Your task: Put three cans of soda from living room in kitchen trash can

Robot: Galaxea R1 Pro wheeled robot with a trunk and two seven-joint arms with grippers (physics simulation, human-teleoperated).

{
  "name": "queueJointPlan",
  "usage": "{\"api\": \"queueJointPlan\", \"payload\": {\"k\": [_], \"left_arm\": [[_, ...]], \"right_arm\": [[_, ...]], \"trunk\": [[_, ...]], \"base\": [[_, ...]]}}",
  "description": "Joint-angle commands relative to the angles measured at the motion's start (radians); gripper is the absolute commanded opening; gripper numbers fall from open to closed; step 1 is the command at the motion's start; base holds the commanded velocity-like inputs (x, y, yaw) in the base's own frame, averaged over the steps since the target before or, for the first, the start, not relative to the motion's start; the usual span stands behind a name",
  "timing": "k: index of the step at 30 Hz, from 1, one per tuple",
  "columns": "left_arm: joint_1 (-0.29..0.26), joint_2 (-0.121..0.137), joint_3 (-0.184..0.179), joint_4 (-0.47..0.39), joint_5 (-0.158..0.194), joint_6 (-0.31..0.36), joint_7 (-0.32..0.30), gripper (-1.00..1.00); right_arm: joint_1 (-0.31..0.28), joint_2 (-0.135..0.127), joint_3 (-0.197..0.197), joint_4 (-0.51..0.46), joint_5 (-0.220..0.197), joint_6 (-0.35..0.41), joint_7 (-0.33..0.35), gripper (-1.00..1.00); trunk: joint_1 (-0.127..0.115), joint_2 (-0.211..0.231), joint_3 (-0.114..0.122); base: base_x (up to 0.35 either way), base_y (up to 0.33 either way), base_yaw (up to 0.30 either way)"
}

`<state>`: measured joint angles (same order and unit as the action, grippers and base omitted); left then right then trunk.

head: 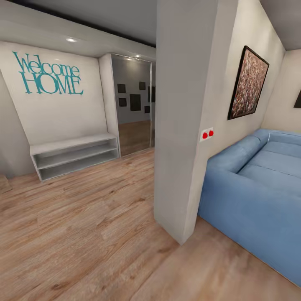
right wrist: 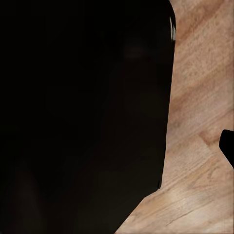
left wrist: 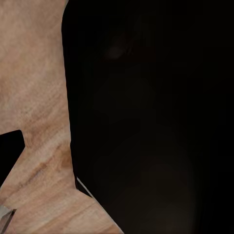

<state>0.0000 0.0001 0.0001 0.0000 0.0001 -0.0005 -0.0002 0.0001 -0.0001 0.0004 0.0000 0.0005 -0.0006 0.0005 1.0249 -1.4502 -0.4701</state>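
Light wood flooring [head: 83, 234] runs past a dividing wall [head: 184, 125] toward the blue sofa [head: 259, 188] of the living room. No soda cans or bin appear here; collection seemingly not begun. Jaws' state cannot be told.

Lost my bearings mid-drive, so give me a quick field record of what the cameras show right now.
floor: light wood planks
ahead: white pillar with red switches
right: blue sofa against the wall, painting above it
left: low white shelf under a "Welcome HOME" sign
beyond: mirrored closet door reflecting a wall of pictures
wrist views: wood floor beside a dark shape
grippers: state unclear
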Motion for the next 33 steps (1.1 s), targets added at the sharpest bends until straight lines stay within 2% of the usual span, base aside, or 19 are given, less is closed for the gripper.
{"api": "queueJointPlan", "payload": {"k": [1,3,25,30,33], "left_arm": [[-0.001,0.006,0.001,-0.006,0.002,-0.005,-0.002,1.00],[-0.001,0.014,0.000,-0.015,0.001,-0.016,-0.002,1.00],[-0.001,0.014,0.000,-0.015,0.001,-0.024,-0.002,1.00],[-0.024,0.029,-0.003,-0.044,0.001,-0.052,-0.003,1.00],[-0.022,0.032,-0.004,-0.061,0.001,-0.040,-0.003,1.00]], "right_arm": [[0.000,-0.006,0.005,-0.006,0.005,-0.005,0.005,1.00],[0.000,-0.006,0.006,-0.017,0.011,-0.016,0.016,1.00],[0.000,-0.006,0.006,-0.019,0.012,-0.020,0.016,1.00],[-0.025,-0.024,0.032,-0.048,0.014,-0.044,0.039,1.00],[-0.035,-0.030,0.049,-0.065,0.015,-0.061,0.056,1.00]], "trunk": [[0.000,0.000,0.000],[0.000,0.000,0.000],[0.000,0.000,0.000],[0.000,0.000,0.000],[0.000,0.000,0.000]], "base": [[0.000,0.000,0.000],[0.000,0.000,0.000],[0.000,0.000,0.000],[0.000,0.000,0.000],[0.000,0.000,0.000]]}}
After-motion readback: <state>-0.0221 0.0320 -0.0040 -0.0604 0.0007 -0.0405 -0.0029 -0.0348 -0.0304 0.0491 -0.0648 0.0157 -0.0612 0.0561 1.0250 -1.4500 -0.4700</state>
